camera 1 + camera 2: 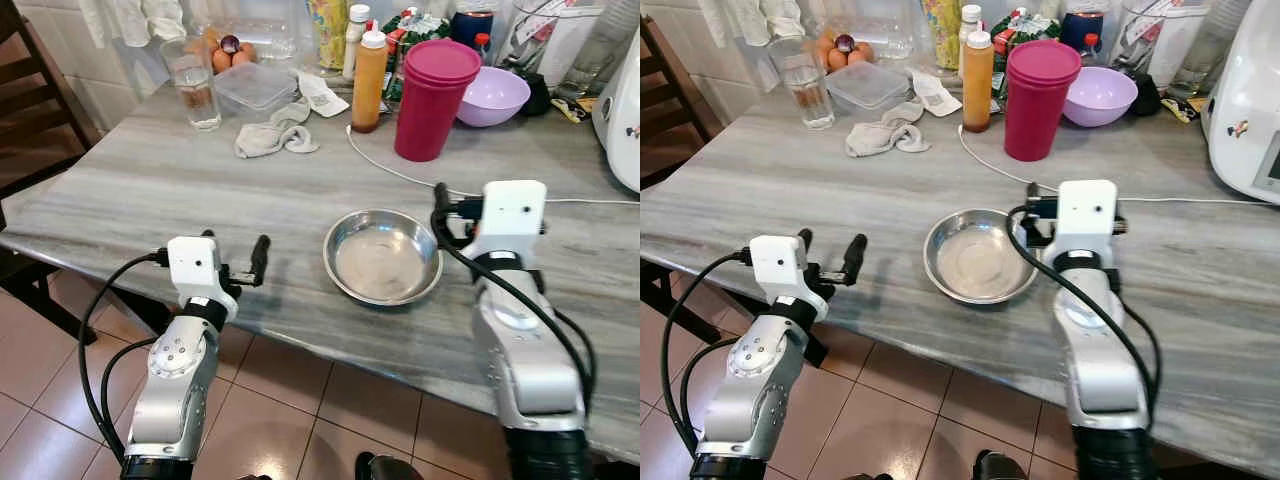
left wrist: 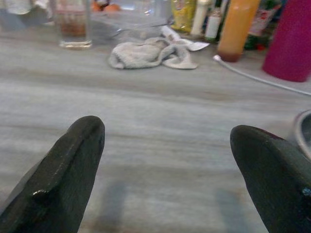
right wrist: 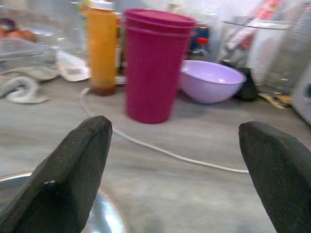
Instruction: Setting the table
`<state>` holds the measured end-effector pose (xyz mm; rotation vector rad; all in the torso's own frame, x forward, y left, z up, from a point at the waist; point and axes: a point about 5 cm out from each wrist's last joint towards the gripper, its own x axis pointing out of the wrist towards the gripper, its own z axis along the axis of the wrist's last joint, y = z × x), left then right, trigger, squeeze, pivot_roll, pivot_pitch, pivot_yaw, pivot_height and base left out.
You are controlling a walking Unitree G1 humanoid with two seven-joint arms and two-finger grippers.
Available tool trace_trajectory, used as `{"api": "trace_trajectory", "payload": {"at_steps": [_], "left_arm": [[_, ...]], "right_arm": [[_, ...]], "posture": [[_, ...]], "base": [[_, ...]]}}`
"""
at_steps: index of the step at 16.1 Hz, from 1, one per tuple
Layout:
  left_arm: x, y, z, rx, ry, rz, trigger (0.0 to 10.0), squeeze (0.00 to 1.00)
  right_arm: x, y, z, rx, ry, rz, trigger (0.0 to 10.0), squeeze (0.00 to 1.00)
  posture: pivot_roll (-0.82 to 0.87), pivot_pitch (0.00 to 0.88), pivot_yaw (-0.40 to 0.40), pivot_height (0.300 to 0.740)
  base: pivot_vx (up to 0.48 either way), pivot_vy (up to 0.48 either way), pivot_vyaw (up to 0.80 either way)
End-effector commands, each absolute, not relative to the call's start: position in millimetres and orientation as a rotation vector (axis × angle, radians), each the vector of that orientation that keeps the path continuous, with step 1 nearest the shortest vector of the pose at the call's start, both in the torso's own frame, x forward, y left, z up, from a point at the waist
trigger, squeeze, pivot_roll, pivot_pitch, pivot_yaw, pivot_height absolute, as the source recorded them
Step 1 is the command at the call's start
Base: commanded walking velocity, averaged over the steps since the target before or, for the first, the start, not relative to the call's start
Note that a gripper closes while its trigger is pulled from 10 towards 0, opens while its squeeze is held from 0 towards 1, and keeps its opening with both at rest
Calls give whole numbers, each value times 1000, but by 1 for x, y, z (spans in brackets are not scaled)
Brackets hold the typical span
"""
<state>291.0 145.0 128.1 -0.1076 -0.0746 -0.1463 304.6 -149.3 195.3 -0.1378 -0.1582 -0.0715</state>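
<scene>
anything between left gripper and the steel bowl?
No, bare tabletop only. In the left eye view the open left gripper sits beside the steel bowl, with nothing lying between them.

Stuff cut off / hidden

White appliance [image 1: 625,110] running off frame edge; right gripper [image 1: 441,200] mostly hiding behind its wrist housing; back-row clutter blurring.

Home kitchen: a grey marble-pattern table [image 1: 150,190] carries eggs [image 1: 228,57], condiment bottles [image 1: 368,80], a drinking glass [image 1: 193,82], plastic cups [image 1: 432,100], a lilac bowl [image 1: 492,95], above terracotta floor tiles [image 1: 300,410].
</scene>
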Motion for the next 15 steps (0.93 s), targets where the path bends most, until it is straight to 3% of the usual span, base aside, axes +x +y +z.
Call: {"api": "trace_trajectory", "payload": {"at_steps": [1, 3, 9, 15], "left_arm": [[292, 150, 125, -100, -57, -106, 10000, 0], [293, 152, 126, -68, -57, -88, 10000, 0], [296, 152, 124, -65, -35, -69, 10000, 0], [297, 158, 124, -54, -30, -39, 10000, 0]], "right_arm": [[306, -144, 194, -164, -158, -62, 10000, 0], [306, -136, 182, -87, -55, 18, 10000, 0], [307, -138, 181, -35, -98, -12, 10000, 0], [315, -138, 182, -23, -118, -26, 10000, 0]], "posture": [[-195, 137, 9, 740], [-195, 137, 9, 740], [-169, 118, 22, 740], [-163, 118, 23, 740]], "base": [[0, 0, 0], [0, 0, 0], [0, 0, 0], [0, 0, -732]]}}
